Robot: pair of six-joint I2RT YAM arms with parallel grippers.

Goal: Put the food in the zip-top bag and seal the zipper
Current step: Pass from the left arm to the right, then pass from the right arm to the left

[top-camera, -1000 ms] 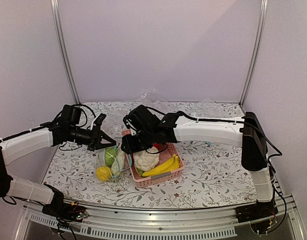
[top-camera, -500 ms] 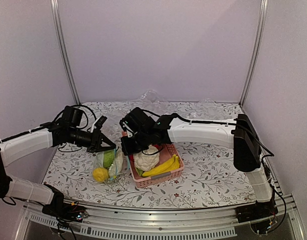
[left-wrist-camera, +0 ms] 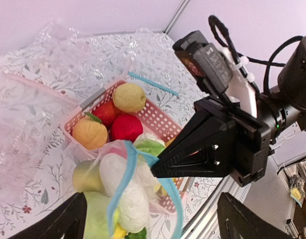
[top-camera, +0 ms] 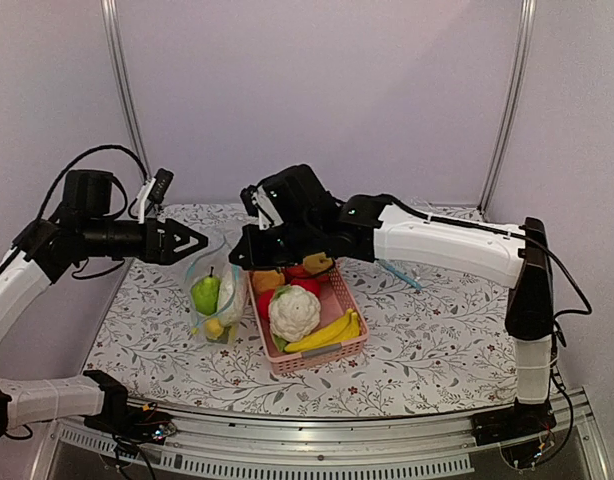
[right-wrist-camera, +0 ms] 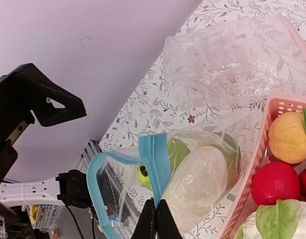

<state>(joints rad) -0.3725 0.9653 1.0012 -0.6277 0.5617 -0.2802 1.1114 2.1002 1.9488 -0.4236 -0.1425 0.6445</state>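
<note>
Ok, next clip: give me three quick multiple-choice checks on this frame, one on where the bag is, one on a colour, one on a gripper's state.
1. Where is the zip-top bag relative to the pink basket?
A) inside it
B) beside it, to its left in the top view
C) far behind it

2. What colour is the zipper?
A) light blue
B) red
C) black

3. What is the right gripper doing?
A) open over the basket
B) shut on the zipper
C) shut on the basket's rim

Answers:
1 B, the top view shows the bag just outside the basket's left rim.
2 A, the strip is light blue in both wrist views.
3 B, its fingers pinch the strip in the right wrist view.
</note>
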